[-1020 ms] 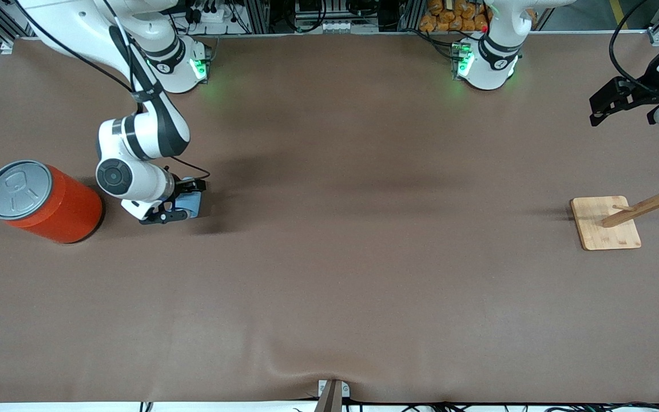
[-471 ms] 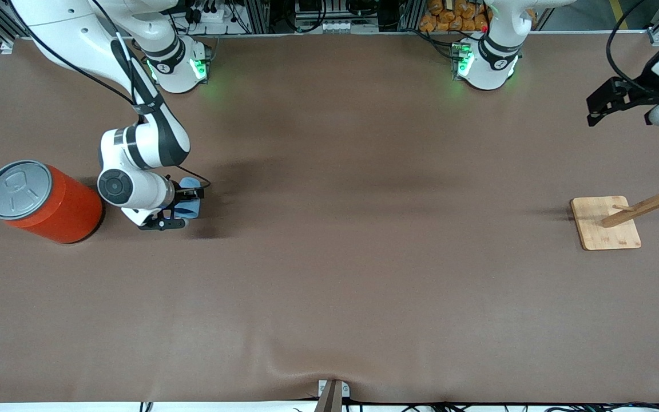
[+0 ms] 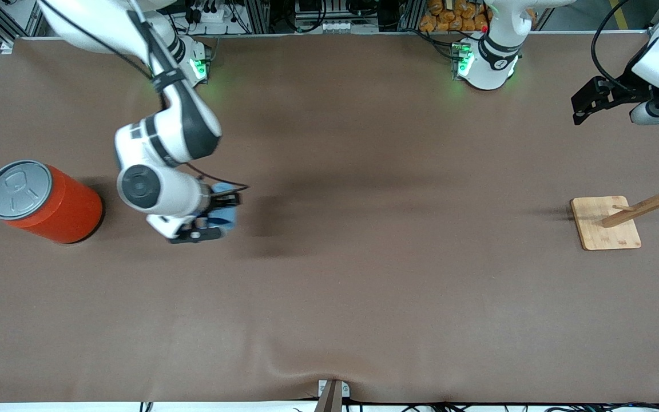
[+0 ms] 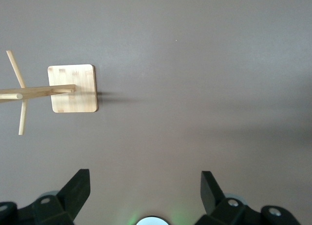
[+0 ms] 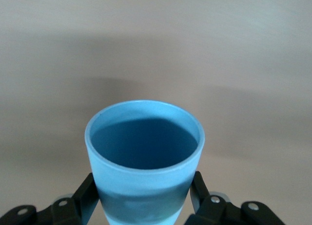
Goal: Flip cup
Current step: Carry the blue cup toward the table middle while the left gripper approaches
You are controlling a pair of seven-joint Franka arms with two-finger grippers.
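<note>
The small light-blue cup [image 3: 225, 213] is held in my right gripper [image 3: 219, 216], above the brown table beside the orange can. In the right wrist view the cup [image 5: 144, 156] lies sideways between the two black fingers [image 5: 85, 198], its open mouth facing the camera. The right gripper [image 5: 144, 200] is shut on its lower body. My left gripper [image 3: 584, 106] hangs open and empty over the left arm's end of the table, and in the left wrist view [image 4: 145, 183] its jaws stand wide apart over bare table.
A large orange can [image 3: 40, 201] with a grey pull-tab lid stands at the right arm's end. A wooden peg stand [image 3: 607, 223] on a square base sits at the left arm's end, also in the left wrist view [image 4: 73, 88]. The brown mat [image 3: 364, 274] covers the table.
My right gripper has risen with the cup and moved away from the orange can toward the table's middle. The left gripper has shifted slightly toward the middle.
</note>
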